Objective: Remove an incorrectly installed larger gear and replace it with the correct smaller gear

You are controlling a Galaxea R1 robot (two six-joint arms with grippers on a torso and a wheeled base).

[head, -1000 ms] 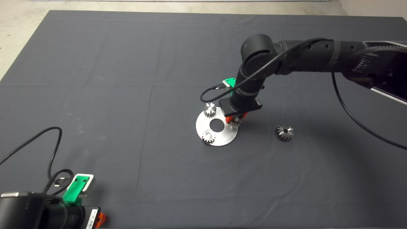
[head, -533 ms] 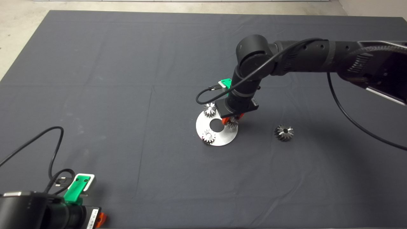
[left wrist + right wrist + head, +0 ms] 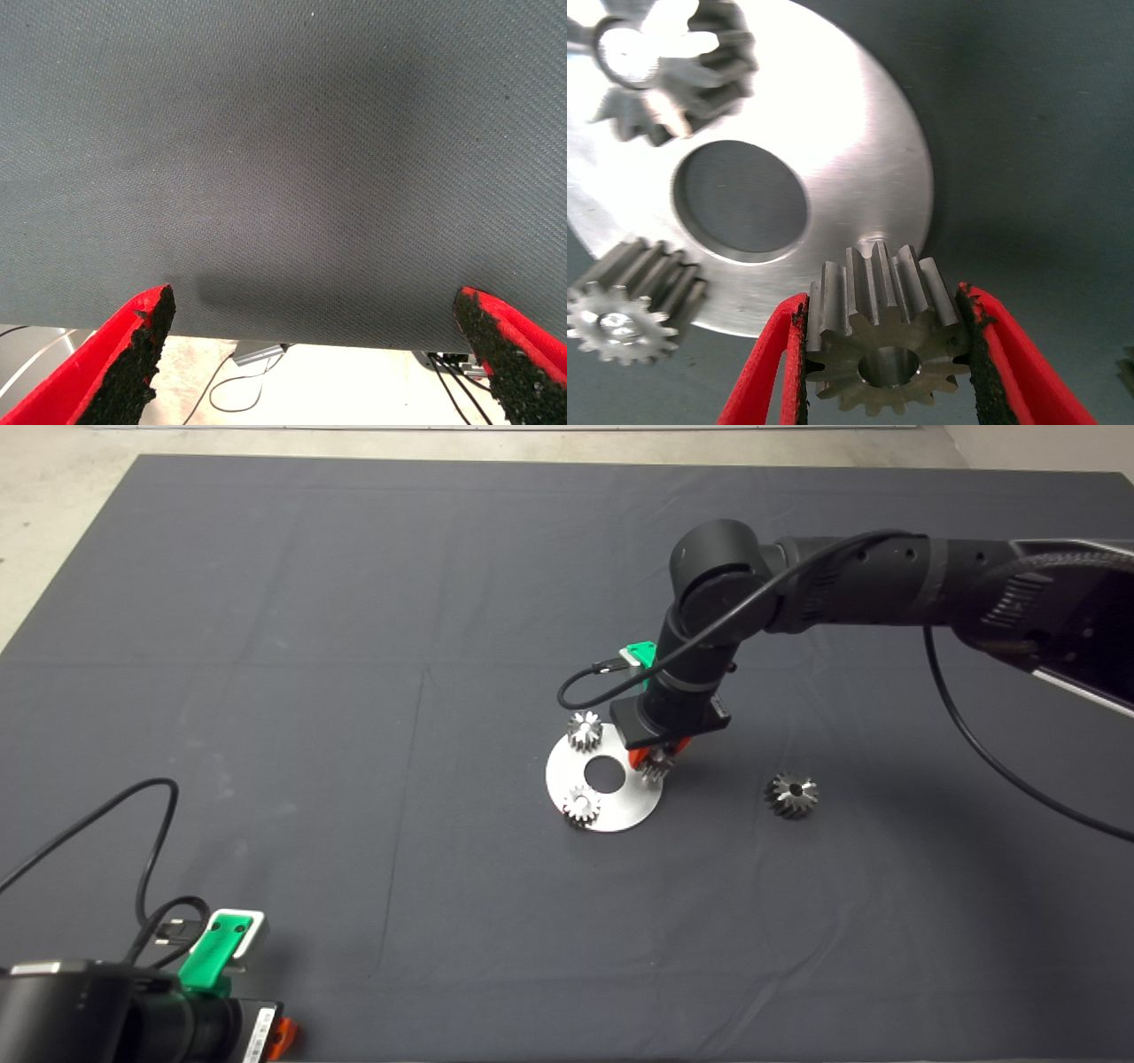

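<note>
While right gripper jaws clamp smaller gear over half-hidden disc, left gripper parked, jaws wide.

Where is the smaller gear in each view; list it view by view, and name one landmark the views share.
Head view: the smaller gear sits at the round steel plate's right rim, under the right gripper.
Right wrist view: the gear is pinched between the red fingers.
Left wrist view: not in it; only mat.
Shared landmark: the plate's centre hole.
</note>
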